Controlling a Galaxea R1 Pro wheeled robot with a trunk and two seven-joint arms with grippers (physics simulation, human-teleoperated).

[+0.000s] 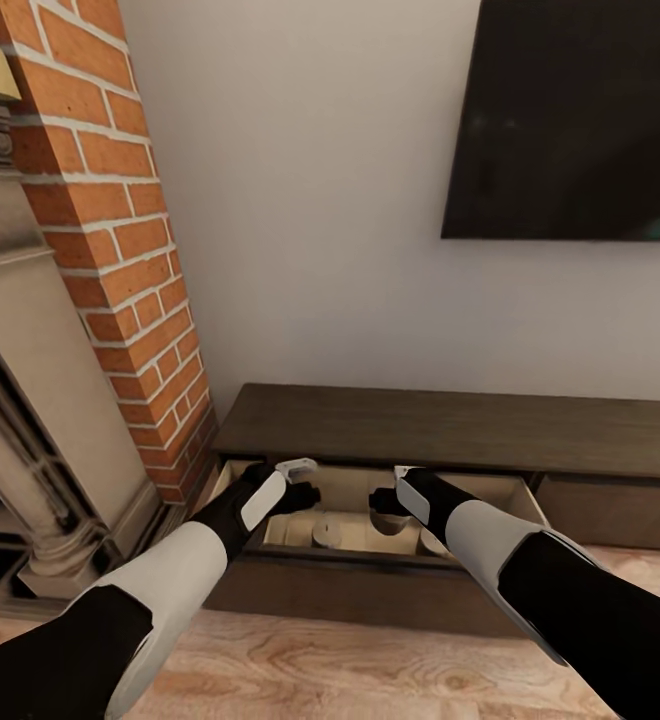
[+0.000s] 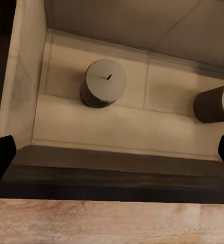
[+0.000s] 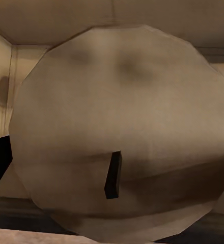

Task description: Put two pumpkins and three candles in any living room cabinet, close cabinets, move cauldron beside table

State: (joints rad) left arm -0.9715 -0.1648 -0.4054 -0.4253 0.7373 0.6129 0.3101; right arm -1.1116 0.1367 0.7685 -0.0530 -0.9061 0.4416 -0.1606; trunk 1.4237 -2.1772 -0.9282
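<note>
Tan candle (image 3: pixel 119 132) close before right pincer (image 1: pixel 385 497), over open drawer (image 1: pixel 370 535)

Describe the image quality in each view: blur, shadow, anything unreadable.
Head view: evenly lit, the open drawer shadowed under both arms. Left wrist view: soft but readable, a candle casting slight shade. Right wrist view: another candle looms close, smeared and blurry.

Both white-and-black robot arms reach forward and down, converging toward 12 o'clock in head view. Left arm enters from 7 o'clock, white forearm, black wrist; black left gripper (image 1: pixel 305 492) at its end, pointing down. Left wrist view: black fingertips (image 2: pixel 1 158) at opposite edges, wide apart, nothing between. Right arm enters from 4 o'clock; black right gripper (image 1: pixel 385 500) pointing down. Right jaw state unclear.
</note>
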